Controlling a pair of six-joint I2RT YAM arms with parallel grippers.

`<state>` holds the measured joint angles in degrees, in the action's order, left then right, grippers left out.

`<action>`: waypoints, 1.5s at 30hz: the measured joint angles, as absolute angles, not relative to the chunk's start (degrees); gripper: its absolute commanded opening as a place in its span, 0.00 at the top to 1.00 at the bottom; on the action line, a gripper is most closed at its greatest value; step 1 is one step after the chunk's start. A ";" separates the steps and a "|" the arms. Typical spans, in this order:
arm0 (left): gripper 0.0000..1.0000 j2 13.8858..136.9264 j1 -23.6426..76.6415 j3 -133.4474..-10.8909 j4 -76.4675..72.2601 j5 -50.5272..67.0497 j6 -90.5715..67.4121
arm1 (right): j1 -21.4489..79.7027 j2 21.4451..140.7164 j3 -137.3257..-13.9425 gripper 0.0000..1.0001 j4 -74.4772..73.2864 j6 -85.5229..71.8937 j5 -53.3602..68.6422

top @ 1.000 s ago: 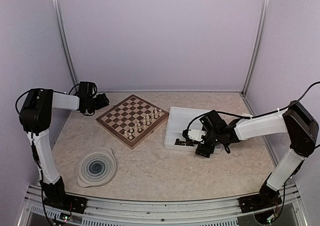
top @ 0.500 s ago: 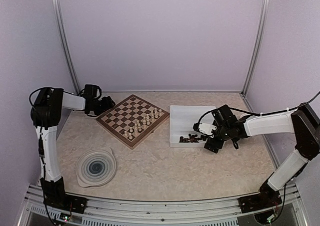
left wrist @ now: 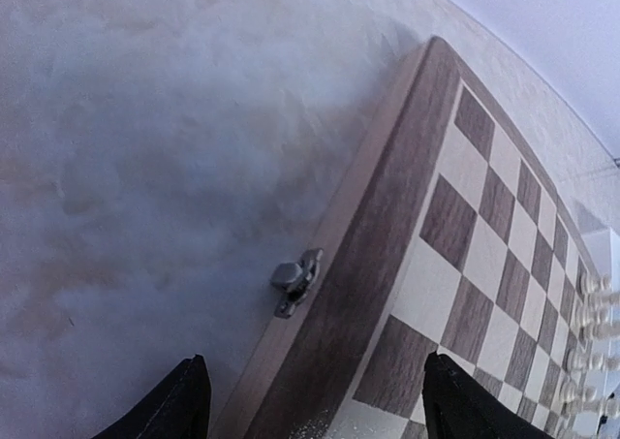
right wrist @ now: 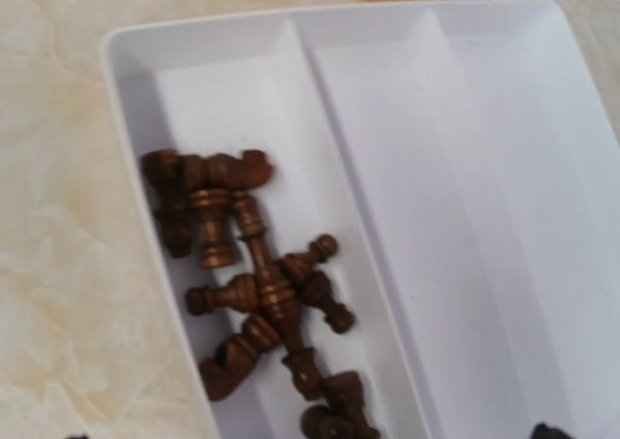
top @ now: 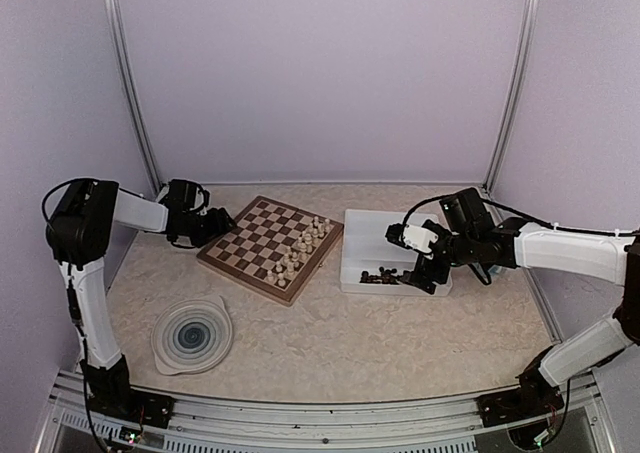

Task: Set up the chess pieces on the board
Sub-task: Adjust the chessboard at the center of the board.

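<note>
The board (top: 262, 235) is lying turned at an angle on the table (top: 330, 348), left of center. The left gripper (top: 212, 226) is reaching low along the table to the board's left edge. In the left wrist view its 2 fingers (left wrist: 184, 408) are standing well apart and straddling that edge, 1 over the bare table and 1 over the checkered squares, clamped on nothing. A small metal latch (left wrist: 295, 281) is sitting on the board's side just ahead of them. The pale chess pieces (top: 300, 245) are standing in roughly 2 rows along the board's right side.

The right gripper (top: 422, 271) is hovering over the white tray (top: 375, 235), which is lying just right of the board. Its jaws are spread wide, with only the tips showing at the bottom corners of its wrist view, and they are holding nothing. The dark chess pieces (right wrist: 262, 284) are lying jumbled on their sides in the tray's near compartment. A blue-swirl plate (top: 215, 318) is sitting near the left arm's base.
</note>
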<state>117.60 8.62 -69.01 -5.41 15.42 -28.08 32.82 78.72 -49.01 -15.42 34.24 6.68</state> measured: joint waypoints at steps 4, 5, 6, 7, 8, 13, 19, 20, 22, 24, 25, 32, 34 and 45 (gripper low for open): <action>0.25 112.05 12.10 -62.87 -2.81 15.44 -28.40 | 32.82 78.85 -48.90 0.02 -15.44 34.48 8.16; 0.25 110.48 13.02 -61.19 -2.04 15.40 -28.60 | 32.82 78.89 -48.82 0.02 -15.38 34.52 8.64; 0.25 108.86 13.91 -59.37 -1.48 15.35 -28.88 | 32.82 78.98 -48.77 0.02 -15.38 34.63 9.04; 0.25 107.55 14.61 -58.06 -1.02 15.29 -29.17 | 32.82 79.13 -48.77 0.02 -15.31 34.68 9.45; 0.25 106.17 15.38 -56.62 -0.67 15.18 -29.36 | 32.82 79.42 -48.75 0.02 -15.18 34.72 9.91; 0.25 100.99 19.31 -52.36 1.17 13.54 -29.74 | 32.82 80.99 -48.75 0.03 -15.07 35.03 11.60; 0.26 98.28 24.40 -51.16 4.29 11.60 -28.99 | 32.82 81.71 -48.75 0.03 -15.05 35.07 12.73; 0.26 98.02 24.99 -51.16 4.93 11.62 -28.64 | 32.82 81.71 -48.75 0.04 -15.03 35.07 12.91; 0.26 97.62 25.63 -51.18 6.13 11.62 -27.88 | 32.82 81.71 -48.75 0.04 -15.03 35.05 13.13; 0.26 97.23 25.87 -51.75 8.29 11.81 -26.81 | 32.82 81.71 -48.75 0.04 -15.03 34.98 13.34; 0.26 97.14 25.89 -52.60 10.02 11.75 -26.28 | 32.82 81.71 -48.75 0.04 -15.03 34.96 13.47; 0.25 97.34 25.21 -65.73 21.17 6.04 -23.07 | 32.82 81.10 -48.69 0.04 -15.40 34.89 14.81; 0.24 97.78 24.27 -70.48 21.58 4.47 -22.94 | 32.82 80.53 -48.69 0.04 -15.70 34.94 15.29; 0.22 122.43 20.34 -105.14 18.06 3.64 -22.94 | 32.88 79.35 -48.69 0.07 -18.00 34.98 15.92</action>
<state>122.43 20.34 -105.14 18.06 3.64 -22.94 32.88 79.35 -48.69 -18.00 34.98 15.92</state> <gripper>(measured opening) 0.775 0.934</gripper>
